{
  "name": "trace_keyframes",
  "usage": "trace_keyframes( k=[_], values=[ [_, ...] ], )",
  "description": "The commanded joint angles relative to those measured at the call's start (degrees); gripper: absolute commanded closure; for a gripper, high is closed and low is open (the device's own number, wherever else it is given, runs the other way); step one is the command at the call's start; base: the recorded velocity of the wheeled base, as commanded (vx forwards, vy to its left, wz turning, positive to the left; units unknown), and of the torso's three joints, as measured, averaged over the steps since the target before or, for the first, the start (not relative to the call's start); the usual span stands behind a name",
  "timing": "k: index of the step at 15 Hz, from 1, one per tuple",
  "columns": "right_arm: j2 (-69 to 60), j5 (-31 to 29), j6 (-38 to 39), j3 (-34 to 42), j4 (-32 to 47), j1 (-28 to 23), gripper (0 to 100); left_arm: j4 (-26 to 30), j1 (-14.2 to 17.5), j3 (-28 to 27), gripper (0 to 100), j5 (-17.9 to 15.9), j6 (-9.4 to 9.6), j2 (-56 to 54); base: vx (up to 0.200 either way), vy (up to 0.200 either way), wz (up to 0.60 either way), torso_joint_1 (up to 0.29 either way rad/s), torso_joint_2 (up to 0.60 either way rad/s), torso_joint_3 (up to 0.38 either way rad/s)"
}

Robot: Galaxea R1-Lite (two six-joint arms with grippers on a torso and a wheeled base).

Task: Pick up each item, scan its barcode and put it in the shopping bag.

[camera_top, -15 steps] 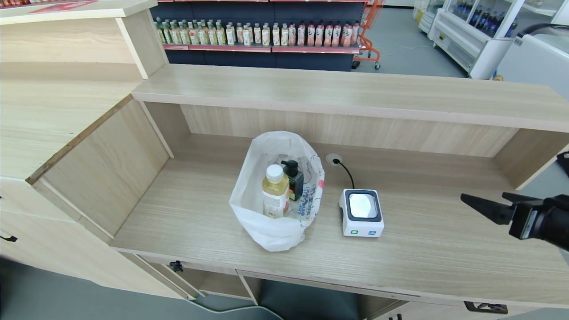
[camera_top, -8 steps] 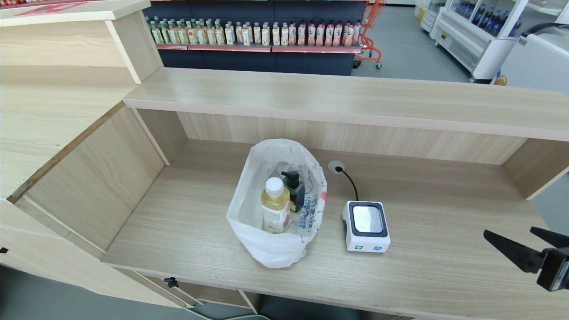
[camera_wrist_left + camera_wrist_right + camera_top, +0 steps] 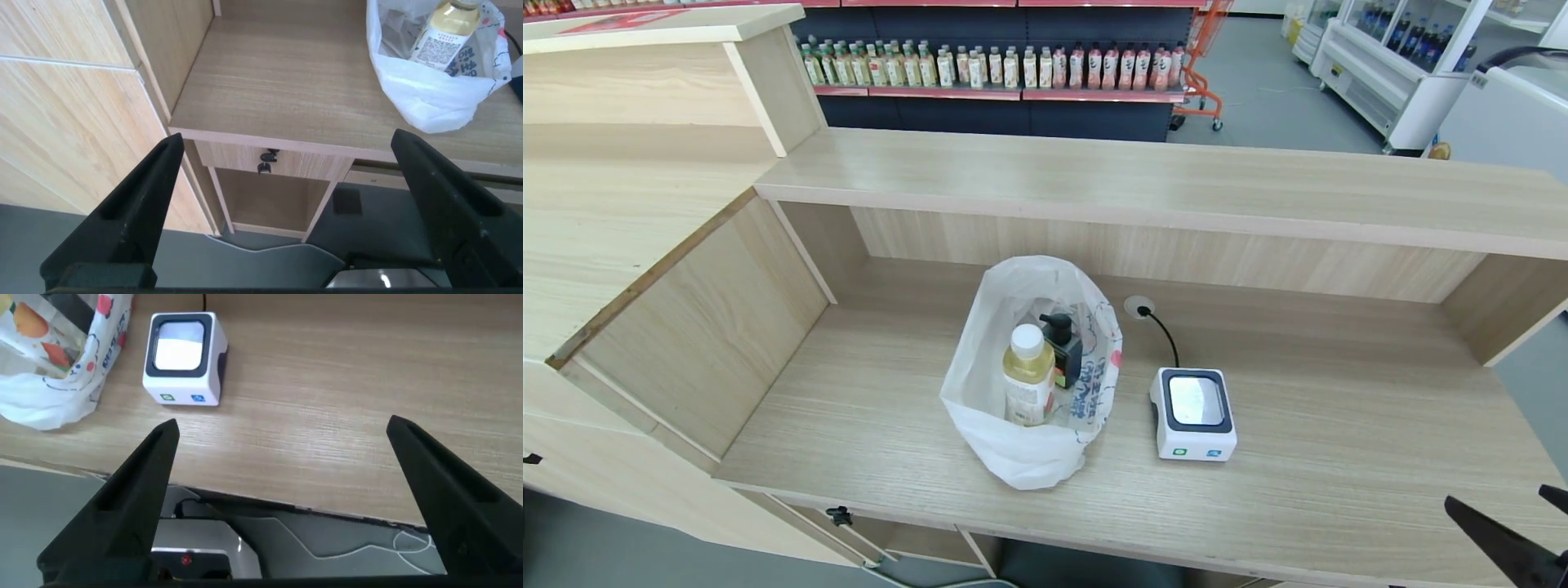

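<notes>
A white plastic shopping bag (image 3: 1029,392) stands open in the middle of the table (image 3: 1339,457), with a white-capped tea bottle (image 3: 1027,371) upright inside and a dark pump bottle (image 3: 1062,347) just behind it on the far side. Since both items sit in the bag, the job looks all but done, and the step in hand appears to be parking the arms. To do that well, each arm should keep wide of the bag's loose rim, because a snag could tip the bottles. Each should also stay off the barcode scanner (image 3: 1192,412), just right of the bag, and off its black cable running to the far hole in the table. A last check that the bottles stand steady would be sensible. The right end effector (image 3: 1494,494) hangs at the near right edge of the table, fingers spread wide with nothing between them, well apart from the scanner. The left end effector (image 3: 288,137) is likewise spread and bare, held high off the near left corner of the table, with the bag well to its far right.
</notes>
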Motion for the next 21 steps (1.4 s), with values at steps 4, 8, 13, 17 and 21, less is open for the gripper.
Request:
trace_keyframes(
  k=[4,8,13,17,21],
  values=[
    [-33.3,0.2,-4.9,3.0,22.9,0.2,0,0.0,0.0,0.0,0,0.1,-0.02,0.1,0.000,0.000,0.00,0.000,0.00,0.000],
    [-40.8,-3.0,-4.4,2.6,29.6,0.1,0,0.0,0.0,0.0,0,0.1,-0.02,0.1,0.000,0.000,0.00,0.000,0.00,0.000],
    [-40.8,-4.0,-6.1,2.8,31.1,0.2,0,0.0,0.0,0.0,0,0.1,-0.02,0.1,0.000,0.000,0.00,0.000,0.00,0.000],
    [-40.8,-3.9,-6.4,2.8,31.3,0.2,0,0.0,0.0,0.0,0,0.1,-0.02,0.1,0.000,0.000,0.00,0.000,0.00,0.000],
    [-40.8,-3.8,-6.4,2.8,31.3,0.2,0,0.0,0.0,0.0,0,0.1,-0.02,0.1,0.000,0.000,-0.45,0.003,0.00,0.004]
  ],
)
